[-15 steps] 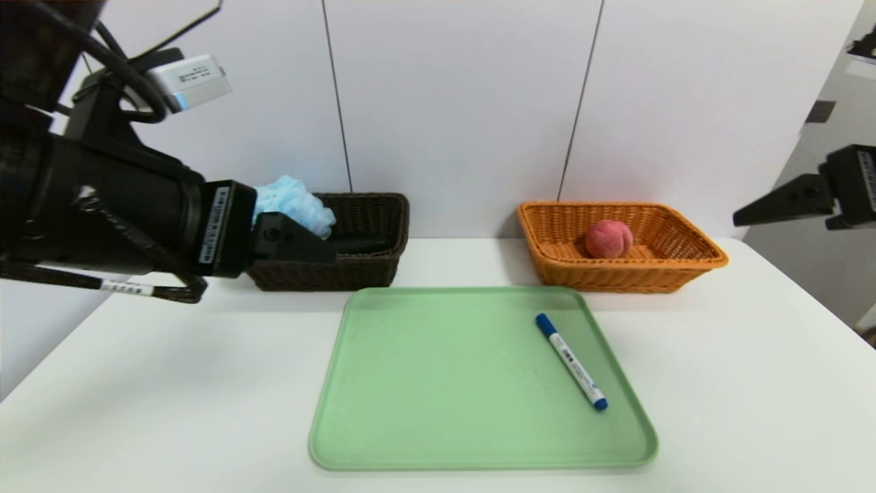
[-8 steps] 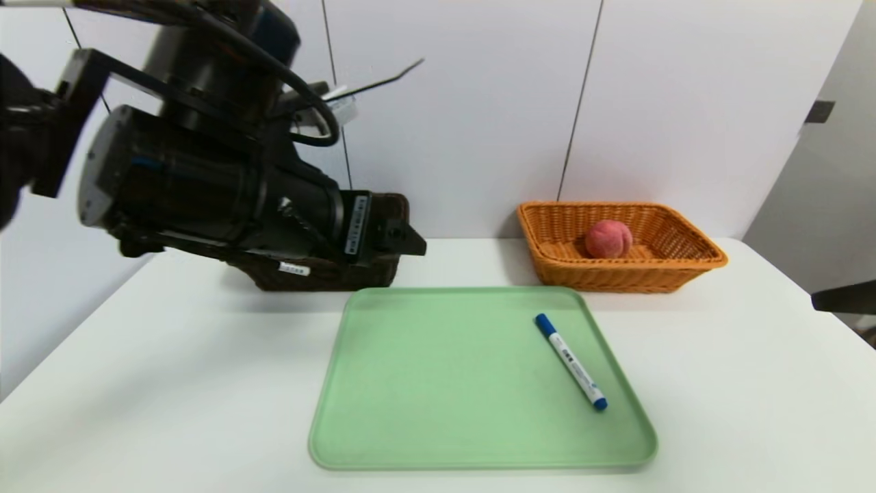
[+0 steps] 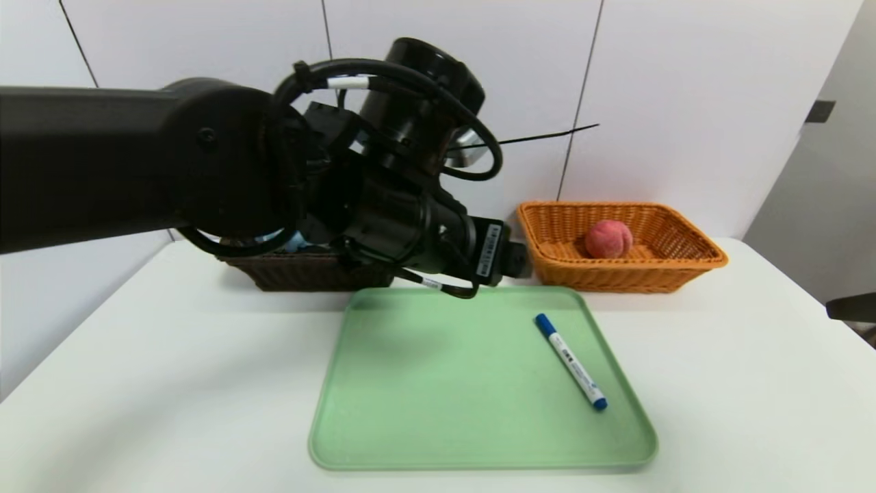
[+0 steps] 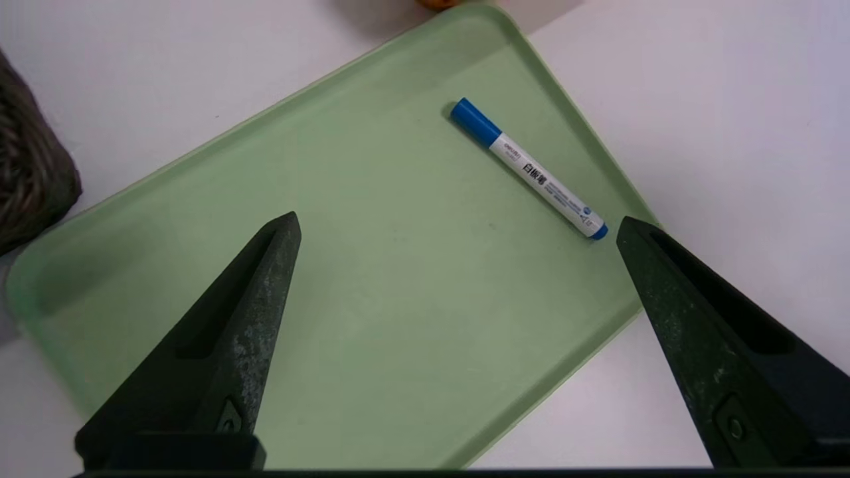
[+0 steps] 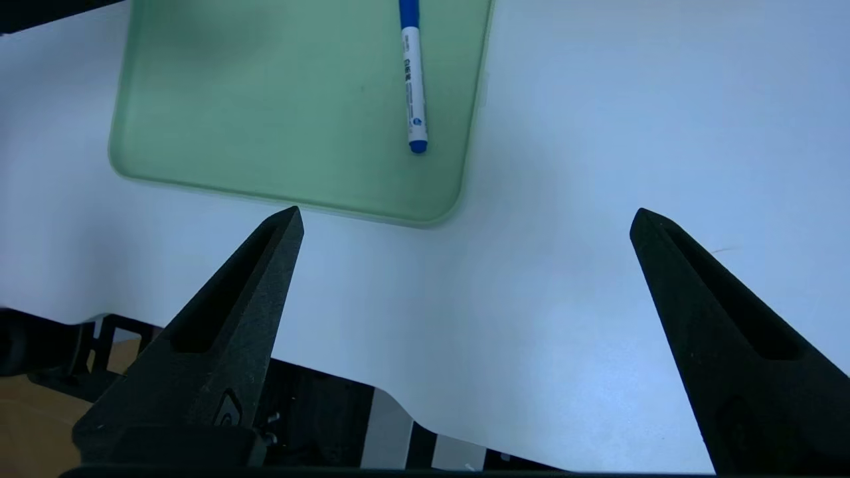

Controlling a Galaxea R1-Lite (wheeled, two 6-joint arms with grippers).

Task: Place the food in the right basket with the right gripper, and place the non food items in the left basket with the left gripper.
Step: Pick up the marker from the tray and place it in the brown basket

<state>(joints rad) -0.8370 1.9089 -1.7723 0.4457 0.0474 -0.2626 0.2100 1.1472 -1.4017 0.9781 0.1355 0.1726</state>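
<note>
tray [image 3: 410, 383]: smooth matt plastic | right basket [image 3: 684, 263]: woven wicker | peach [image 3: 608, 239]: fuzzy

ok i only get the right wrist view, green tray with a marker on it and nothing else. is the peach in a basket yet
observer: yes, the round pink-red fuzzy peach sits inside the orange-tan woven wicker basket.
operator: and the other arm
observer: the left claw hangs open over the green plastic tray, pointing toward the slim white marker with the blue cap, not touching it.
operator: what about the other basket
observer: the dark brown woven wicker basket is mostly hidden behind the left arm; only a bit of the light blue mesh pouf shows in it.
</note>
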